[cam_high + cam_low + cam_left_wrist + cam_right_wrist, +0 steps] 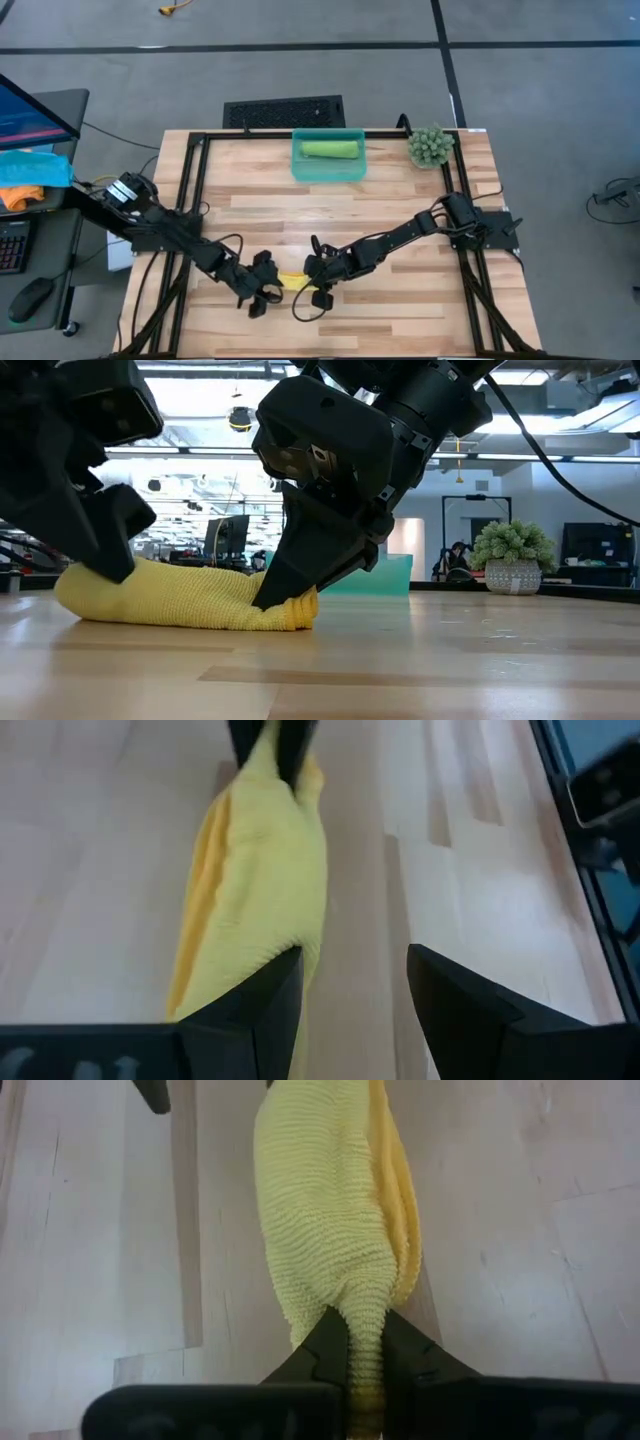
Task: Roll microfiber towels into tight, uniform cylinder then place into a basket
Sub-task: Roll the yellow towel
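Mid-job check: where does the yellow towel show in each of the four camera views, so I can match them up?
High view: yellow towel near the table's front edge, between the two claws.
Low view: yellow towel lying left of centre, the right claw pinching its end.
Left wrist view: yellow towel runs away from the open left claw.
Right wrist view: yellow towel centre, its end clamped.
Shared landmark: the right claw's pinch on the towel's end.

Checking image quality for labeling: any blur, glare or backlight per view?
Low view: bright room behind, both arms near-silhouettes over the yellow towel. Left wrist view: soft, fingers blurred. Right wrist view: towel weave sharp, right gripper pinching it. High view: even light, no glare.
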`<control>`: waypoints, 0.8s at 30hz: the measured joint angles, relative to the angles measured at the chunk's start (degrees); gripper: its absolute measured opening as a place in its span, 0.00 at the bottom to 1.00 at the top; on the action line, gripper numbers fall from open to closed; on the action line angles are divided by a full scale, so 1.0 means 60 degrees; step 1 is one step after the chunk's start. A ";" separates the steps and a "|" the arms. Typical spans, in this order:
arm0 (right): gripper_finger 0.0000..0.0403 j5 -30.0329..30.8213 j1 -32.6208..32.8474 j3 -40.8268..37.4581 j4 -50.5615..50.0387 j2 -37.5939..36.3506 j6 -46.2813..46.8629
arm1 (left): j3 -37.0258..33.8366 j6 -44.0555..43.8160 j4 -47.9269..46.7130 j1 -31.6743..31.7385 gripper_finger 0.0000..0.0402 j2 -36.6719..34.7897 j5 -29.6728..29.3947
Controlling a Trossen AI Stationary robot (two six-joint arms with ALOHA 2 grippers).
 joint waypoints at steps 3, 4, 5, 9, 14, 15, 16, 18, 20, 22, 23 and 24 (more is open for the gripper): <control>0.10 -0.0005 0.0000 0.0000 -0.0003 0.0000 0.0000 | 0.0010 -0.0492 -0.0118 0.0071 0.44 -0.0004 -0.0015; 0.10 -0.0005 0.0000 0.0000 0.0000 0.0000 0.0000 | 0.0022 -0.0729 -0.0288 0.0082 0.44 -0.0004 -0.0030; 0.10 -0.0005 0.0000 0.0000 -0.0004 0.0000 0.0000 | 0.0026 -0.0999 -0.0518 0.0096 0.44 -0.0004 -0.0081; 0.10 -0.0016 0.0000 0.0000 0.0000 0.0000 0.0006 | 0.0036 -0.2289 -0.1552 0.0147 0.44 -0.0023 -0.0584; 0.10 -0.0031 0.0000 0.0000 0.0004 0.0000 0.0004 | -0.0055 -0.2739 -0.1669 0.0208 0.44 -0.0036 -0.0544; 0.10 -0.0031 0.0000 0.0000 0.0004 0.0000 0.0007 | -0.0057 -0.2728 -0.1661 0.0218 0.44 -0.0036 -0.0533; 0.10 -0.0030 0.0000 0.0000 0.0007 0.0000 0.0004 | -0.0064 -0.2700 -0.1638 0.0229 0.44 -0.0036 -0.0500; 0.10 -0.0033 0.0000 0.0000 0.0007 0.0000 0.0004 | -0.0069 -0.2605 -0.1621 0.0250 0.44 -0.0036 -0.0434; 0.10 -0.0032 0.0000 0.0000 0.0007 0.0000 0.0004 | -0.0069 -0.2533 -0.1625 0.0300 0.44 -0.0036 -0.0307; 0.10 -0.0037 0.0000 0.0000 0.0007 0.0000 0.0004 | -0.0073 -0.2239 -0.1601 0.0304 0.44 -0.0033 -0.0271; 0.10 -0.0034 0.0000 0.0000 0.0004 0.0000 0.0004 | -0.0060 -0.2085 -0.1594 0.0300 0.44 -0.0030 -0.0271; 0.10 -0.0036 0.0000 0.0000 0.0004 0.0000 0.0004 | -0.0005 -0.1972 -0.1620 0.0302 0.44 -0.0026 -0.0274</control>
